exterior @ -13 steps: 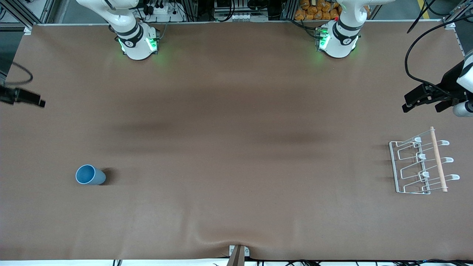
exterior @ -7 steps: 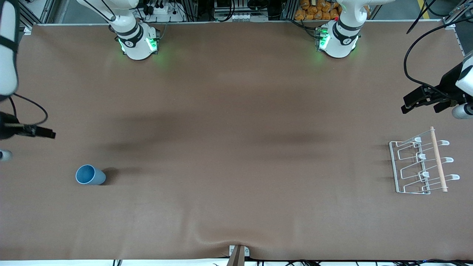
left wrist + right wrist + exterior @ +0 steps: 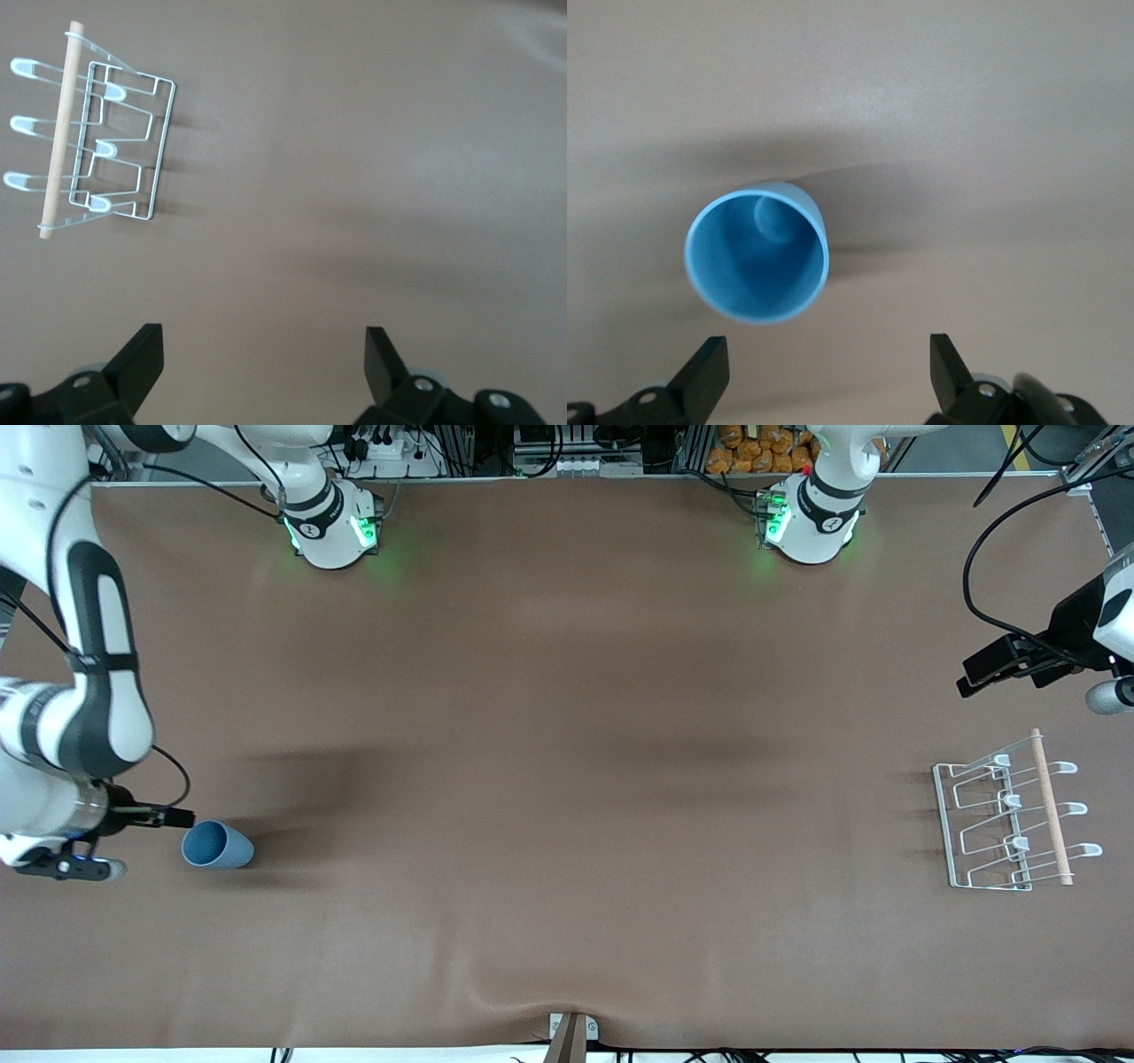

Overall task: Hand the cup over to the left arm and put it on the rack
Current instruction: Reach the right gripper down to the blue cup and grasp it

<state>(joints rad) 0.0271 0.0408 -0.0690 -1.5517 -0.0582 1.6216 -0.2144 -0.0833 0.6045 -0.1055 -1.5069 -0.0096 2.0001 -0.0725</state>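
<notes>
Currently the cup point(image 3: 217, 845) is seen standing upright on the bench point(image 3: 567, 779), toward the right arm's end and well apart from the rack point(image 3: 1010, 815), which sits toward the left arm's end. The cup's open mouth is turned toward the right gripper point(image 3: 133, 837), whose fingers are spread wide and hold nothing; in the right wrist view the mouth of the cup point(image 3: 757, 252) is framed just ahead of the two fingers point(image 3: 704, 376), slightly off the midline between them. The left gripper point(image 3: 997, 669) is held over the bench near the rack, also wide and empty, and that arm is judged to be waiting.

Several risks are judged from here. An upright cup can be tipped or pushed away if one finger meets the rim first, and the off-centre alignment could cause exactly that. A thin plastic wall may also be squeezed out of the grip if it is pinched near the rim.

Compared with a second ago, the right arm has been swung in from the bench's edge to the cup, while the cup and rack are unmoved and the left gripper has barely shifted.
</notes>
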